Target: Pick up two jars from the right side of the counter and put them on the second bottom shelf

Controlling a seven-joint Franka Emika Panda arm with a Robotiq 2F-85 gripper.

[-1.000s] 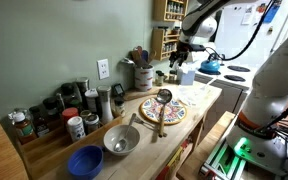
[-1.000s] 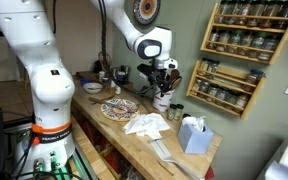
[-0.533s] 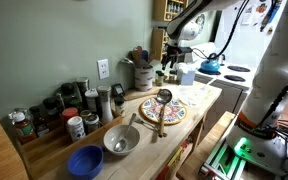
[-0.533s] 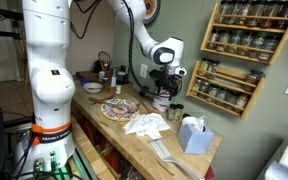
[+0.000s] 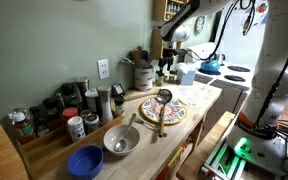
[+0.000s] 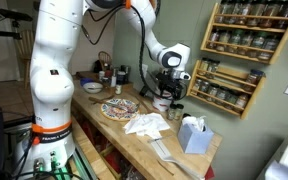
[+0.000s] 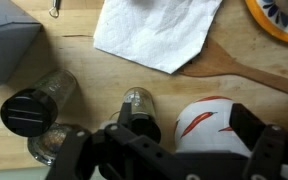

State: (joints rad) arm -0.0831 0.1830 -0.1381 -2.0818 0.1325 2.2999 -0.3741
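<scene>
The claw (image 7: 169, 150) hangs released, jaws wide, over a black-lidded jar (image 7: 139, 105) near the counter's (image 7: 84, 72) back edge. Another black-lidded jar (image 7: 29, 110) stands near it. It would be best to centre on the first one, keep clear of the white cup (image 7: 209, 125) just beside it, then drop straight down. The second bottom shelf (image 6: 227, 88) sits in the spice rack (image 6: 198, 88) on the wall above. The counter is light butcher-block wood in a cluttered kitchen.

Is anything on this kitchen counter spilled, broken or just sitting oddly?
Nothing looks spilled or broken. A crumpled white paper towel lies loose on the counter, beside the patterned plate.
</scene>
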